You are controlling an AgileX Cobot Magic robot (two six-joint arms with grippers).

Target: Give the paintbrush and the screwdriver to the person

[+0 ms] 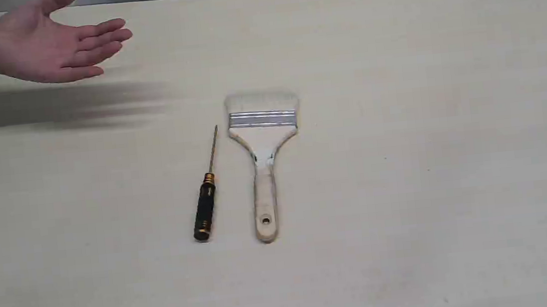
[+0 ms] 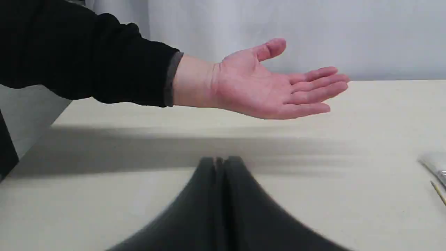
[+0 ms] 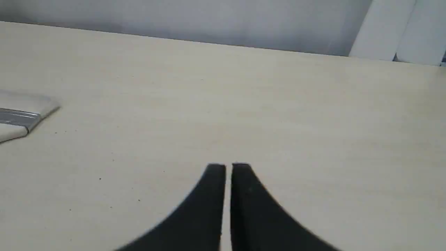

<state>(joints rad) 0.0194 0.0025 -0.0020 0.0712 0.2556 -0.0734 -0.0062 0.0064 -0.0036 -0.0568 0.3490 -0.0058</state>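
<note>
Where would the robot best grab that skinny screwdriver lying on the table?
Probably by the black handle, coming straight down from above and closing across its width. The screwdriver lies flat, and its brass shaft looks too thin to pinch.

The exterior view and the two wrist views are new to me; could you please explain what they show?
This is a two-armed robot at a pale beige table. The exterior view looks down on it; each wrist view looks along one arm's black two-fingered hand. The left robot hand and the right robot hand are shut and hold nothing. On the table lie a wide flat paintbrush with pale bristles and wooden handle and, beside it but apart, a slim black-handled screwdriver with brass shaft. A person's bare open palm is held out above the table's far left.
</note>
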